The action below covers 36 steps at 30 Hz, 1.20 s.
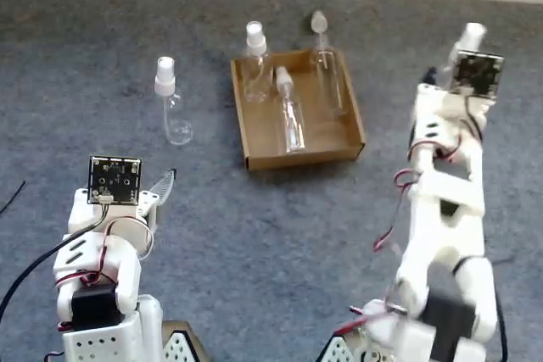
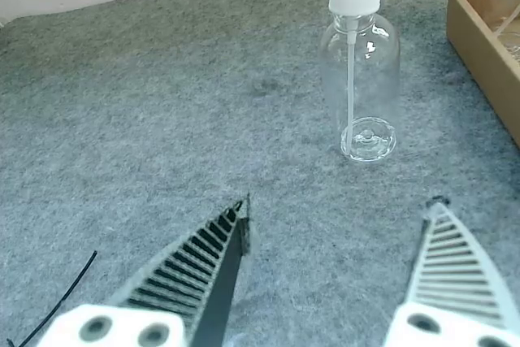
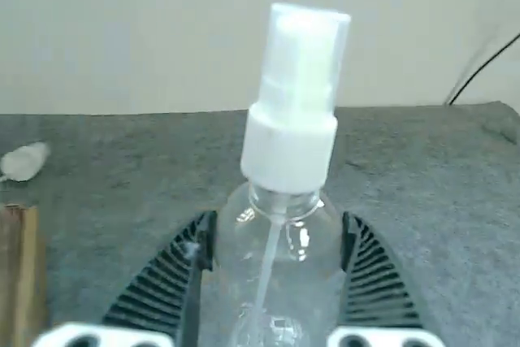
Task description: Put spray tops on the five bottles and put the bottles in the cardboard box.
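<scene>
High view first: the box (image 1: 348, 143) sits mid-table on the grey carpet (image 1: 254, 243), and three bottles are in it. The corner bottle (image 1: 254, 78) looks upright at the far left corner, white top on. The flat bottle (image 1: 291, 125) lies lengthwise down the middle, its top pointing to the far side. The long bottle (image 1: 327, 78) lies along the right wall, and its capped end pokes out past the far wall.

Over on the left, the lone bottle (image 1: 176, 120) stands upright on the carpet, top fitted, apart from the box. Left wrist view now: the left gripper (image 2: 340, 205) sits low over the carpet with its jaws spread wide and nothing between them. The lone bottle stands just ahead of it, closer to the pale finger's side, untouched. A box wall shows beside the bottle.

Right wrist view: the right gripper (image 3: 278, 221) is clamped on the fifth bottle (image 3: 276, 282), ribbed fingers (image 3: 370, 274) pressing both sides of the clear body. Its spray top (image 3: 296, 95) is on and points straight up. From above, the right arm (image 1: 445, 175) stretches along the table's right side, and the fifth bottle is out beyond the box's far right corner, apart from it.
</scene>
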{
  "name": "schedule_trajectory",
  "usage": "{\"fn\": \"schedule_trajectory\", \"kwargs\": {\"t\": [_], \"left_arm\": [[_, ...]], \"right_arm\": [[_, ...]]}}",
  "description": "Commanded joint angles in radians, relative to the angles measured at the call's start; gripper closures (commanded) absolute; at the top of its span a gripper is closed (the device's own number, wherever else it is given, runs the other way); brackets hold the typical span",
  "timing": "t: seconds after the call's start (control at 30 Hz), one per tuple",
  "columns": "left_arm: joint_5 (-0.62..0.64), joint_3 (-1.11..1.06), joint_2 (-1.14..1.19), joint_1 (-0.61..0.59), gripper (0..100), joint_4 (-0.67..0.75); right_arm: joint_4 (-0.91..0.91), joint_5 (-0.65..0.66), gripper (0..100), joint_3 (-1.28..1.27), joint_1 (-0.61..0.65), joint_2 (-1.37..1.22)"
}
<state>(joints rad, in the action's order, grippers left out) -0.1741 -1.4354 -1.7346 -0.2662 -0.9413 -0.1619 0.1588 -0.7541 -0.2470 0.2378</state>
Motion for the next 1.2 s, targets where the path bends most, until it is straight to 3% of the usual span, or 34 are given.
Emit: {"fn": "schedule_trajectory", "kwargs": {"t": [0.0, 0.33, 0.53, 0.77, 1.17], "left_arm": [[0.011, -0.005, -0.001, -0.008, 70, 0.026], [0.011, -0.012, -0.001, -0.007, 70, 0.029], [0.011, -0.012, -0.001, -0.007, 70, 0.029], [0.011, -0.012, -0.001, -0.007, 70, 0.029], [0.011, -0.012, -0.001, -0.007, 70, 0.029]], "right_arm": [[-0.231, 0.009, 89.0, 0.116, -0.081, -0.213], [-0.466, -0.060, 88.9, 0.116, -0.110, -0.481], [-0.470, -0.060, 87.2, 0.114, -0.108, -0.506], [-0.466, -0.060, 68.7, 0.097, -0.110, -0.504], [-0.452, -0.061, 68.4, 0.085, -0.111, -0.407]]}}
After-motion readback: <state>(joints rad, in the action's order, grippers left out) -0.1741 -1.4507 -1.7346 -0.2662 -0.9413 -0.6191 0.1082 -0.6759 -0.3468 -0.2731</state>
